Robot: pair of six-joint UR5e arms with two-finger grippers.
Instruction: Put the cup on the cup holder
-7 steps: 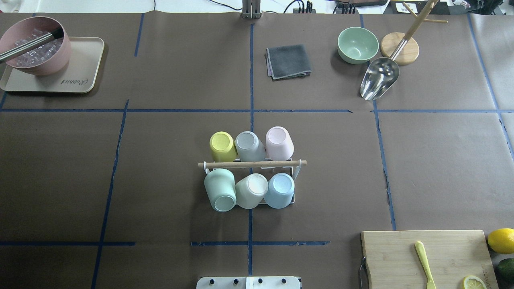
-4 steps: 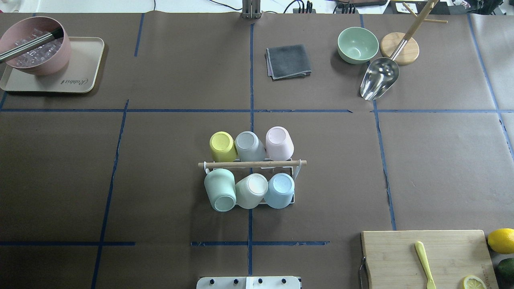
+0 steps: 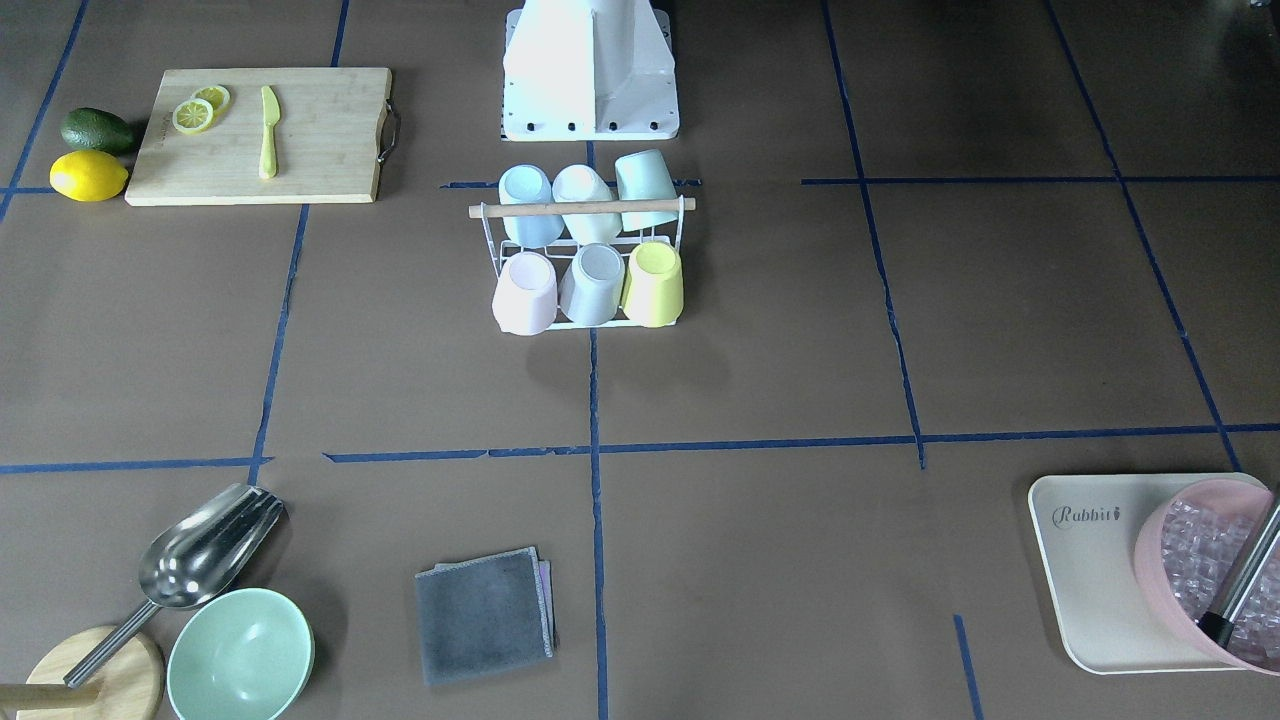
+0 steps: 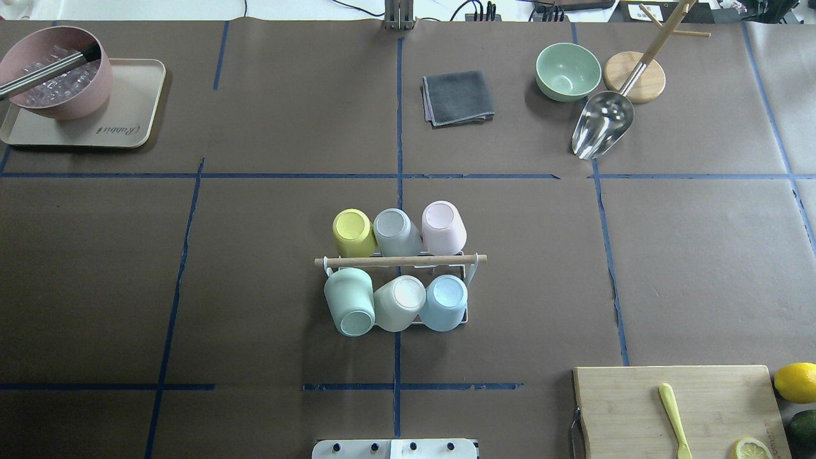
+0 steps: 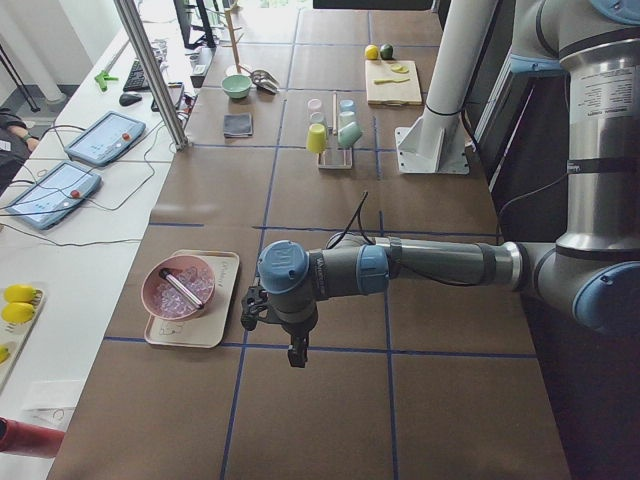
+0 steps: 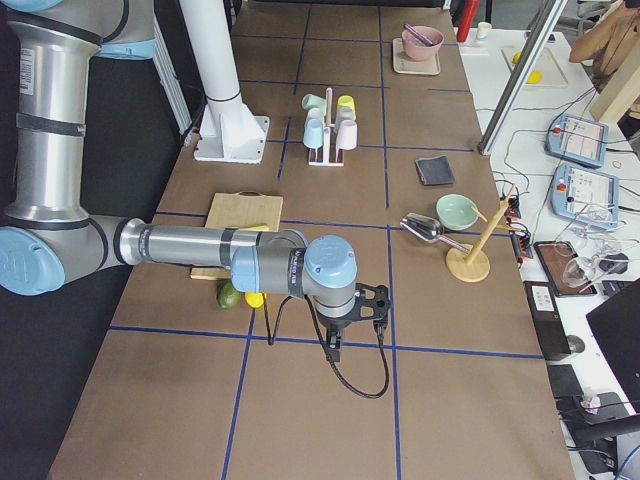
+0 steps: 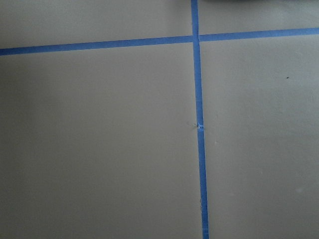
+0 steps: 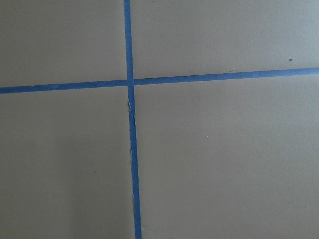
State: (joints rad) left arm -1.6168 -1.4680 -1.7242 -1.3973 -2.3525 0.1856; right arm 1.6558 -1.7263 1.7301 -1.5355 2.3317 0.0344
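The left gripper hangs on its outstretched arm high above the brown paper, fingers pointing down. Only the side camera catches it, so I cannot tell whether its fingers are apart or together. Its wrist camera sees only paper and a crossing of blue tape. Near it, on the side away from the robot's base, sits a tray carrying a pink bowl of ice.

The right gripper hangs the same way at the table's other end. It is also seen only from the side, so its state cannot be told. An avocado and a cutting board lie close behind its arm.

The cup holder stands well apart from both grippers, roughly midway between them and in front of the robot's base. Six cups sit on its prongs, tilted, bottoms up. The far row holds the yellow cup, grey cup and pink cup. The near row holds the mint cup, cream cup and light blue cup.
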